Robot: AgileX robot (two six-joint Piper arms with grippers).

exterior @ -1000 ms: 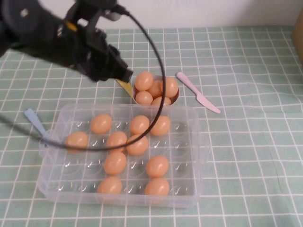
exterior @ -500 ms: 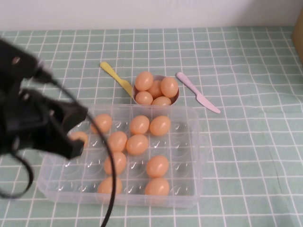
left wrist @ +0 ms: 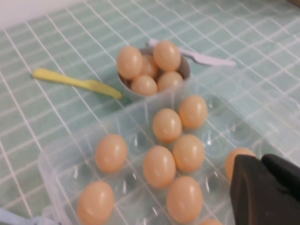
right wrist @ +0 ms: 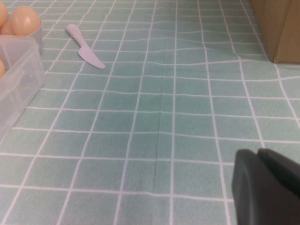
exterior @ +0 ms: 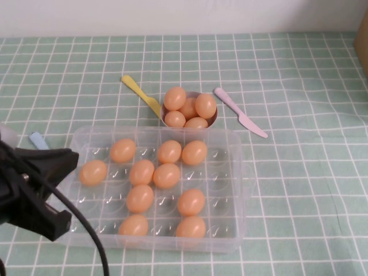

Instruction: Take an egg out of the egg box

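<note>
1. The egg box [exterior: 236, 172], a clear plastic rectangular tray with rounded corners, low walls and rows of round dimpled wells, sits on the near middle of the table.
2. It holds ten smooth orange-tan oval eggs; the nearest two lie at about the middle of the front row, one of them here [exterior: 190, 226], and the others are spread over the rows behind.
3. The left gripper [exterior: 54, 184], black and blocky, hangs at the box's near left corner, overlapping its left wall in the high view; its fingers are together and nothing is between them. A black cable curves down from it.
4. In the left wrist view that gripper's dark tip [left wrist: 265, 190] shows at the edge, above the eggs in the tray.
5. The right gripper [right wrist: 265, 185] appears only in its own wrist view, over bare cloth to the right of the box; its fingers are together.
6. A pale blue utensil [exterior: 38, 140] pokes out just left of the box.
7. Behind the box, touching its far wall, stands a small round pale bowl [exterior: 211, 122] heaped with five more eggs.
8. A yellow plastic knife [exterior: 141, 95] lies left of the bowl, a pale pink plastic knife [exterior: 240, 112] right of it.
9. The table wears a green cloth [exterior: 299, 86] gridded with white lines, faintly creased; a brown box-like corner [right wrist: 276, 28] stands at the far right, and a white wall runs behind.
</note>
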